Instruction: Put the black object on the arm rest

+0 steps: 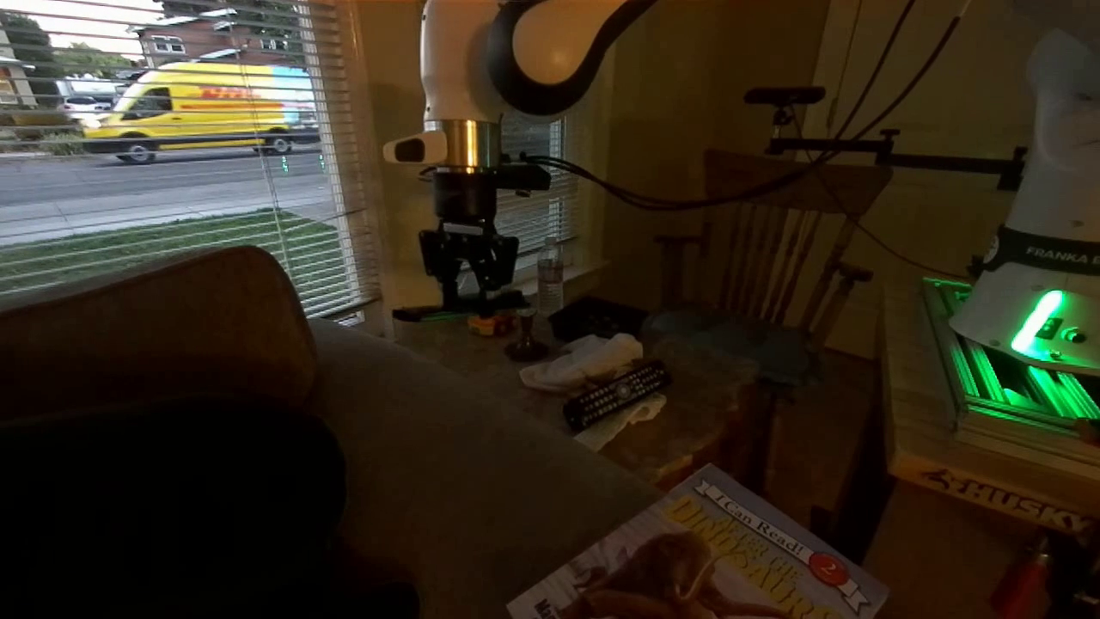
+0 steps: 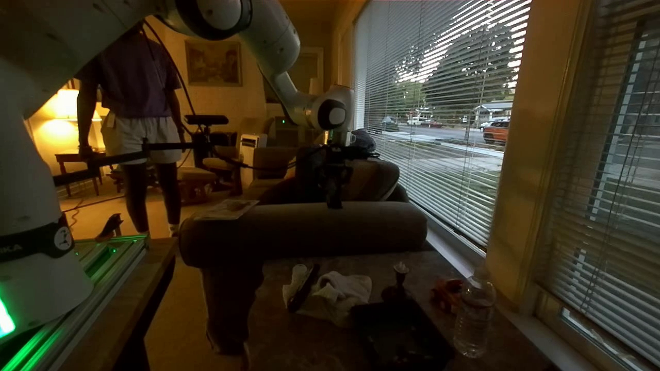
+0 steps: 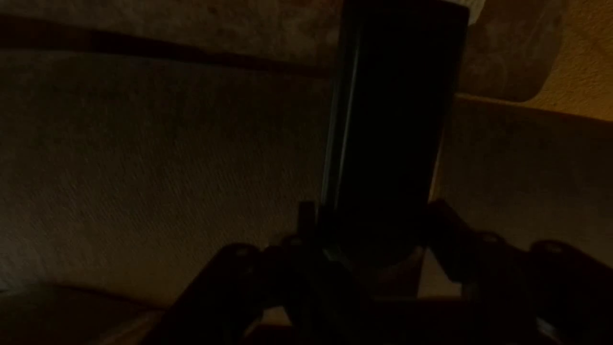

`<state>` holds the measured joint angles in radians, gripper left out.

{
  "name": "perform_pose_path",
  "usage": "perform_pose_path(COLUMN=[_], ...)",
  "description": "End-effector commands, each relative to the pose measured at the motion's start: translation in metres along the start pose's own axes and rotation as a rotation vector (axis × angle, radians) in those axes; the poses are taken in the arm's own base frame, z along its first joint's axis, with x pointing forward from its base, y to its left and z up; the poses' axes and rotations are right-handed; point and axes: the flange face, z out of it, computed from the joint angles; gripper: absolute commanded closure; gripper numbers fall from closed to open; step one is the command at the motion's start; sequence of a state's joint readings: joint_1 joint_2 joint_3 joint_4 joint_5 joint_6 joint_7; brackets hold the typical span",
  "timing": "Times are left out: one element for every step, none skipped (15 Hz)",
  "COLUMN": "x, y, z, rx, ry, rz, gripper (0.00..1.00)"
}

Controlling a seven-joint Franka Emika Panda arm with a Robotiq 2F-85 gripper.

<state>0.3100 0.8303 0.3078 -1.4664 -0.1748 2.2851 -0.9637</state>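
Mostly dim, bright window [image 2: 438, 118], glowing lamp [image 2: 67, 103]

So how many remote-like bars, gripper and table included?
2: the black object held in the gripper over the arm rest, and the button-covered remote amid white cloth on the table. Shadows could hide more.

I see a mottled brown tabletop [image 2: 319, 350] in an exterior view — its far left corner rounded, as the wrist view shows. Close to that corner lies a crumpled white cloth [image 2: 344, 288], with a button-covered remote [image 1: 617, 394] across the white; whether it touches the tabletop too, I can't tell. Near the right edge stand a clear bottle [image 2: 473, 322] and, near it, a small orange object [image 2: 446, 296]. Between cloth and right edge rises a dark candlestick [image 2: 397, 289] — nearer the far edge than the shallow black tray [image 2: 381, 312] beside it.
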Motion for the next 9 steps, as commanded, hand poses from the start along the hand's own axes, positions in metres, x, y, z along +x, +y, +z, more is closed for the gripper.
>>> perform_pose_path(x=[0.044,0.055,0.066,0.076,0.086,0.095,0.103,0.111,0.118], y=[-0.021,-0.029,-0.037,-0.044,-0.051,-0.056,-0.061,-0.067,-0.071], z=[0.015,0.020,0.027,0.032,0.038,0.042,0.048,0.053,0.057], rx=[0.015,0.026,0.027,0.032,0.023,0.008,-0.004,-0.020,-0.040], ry=[-0.055,-0.079,-0.102,-0.119,-0.143,-0.160,-0.174,-0.194,-0.215], rz=[-0.151,-0.203,-0.250,-0.291,-0.338,-0.371,-0.401,-0.430,-0.457], gripper=[0.66,0.66,0.66,0.66,0.66,0.66,0.66,0.66,0.66])
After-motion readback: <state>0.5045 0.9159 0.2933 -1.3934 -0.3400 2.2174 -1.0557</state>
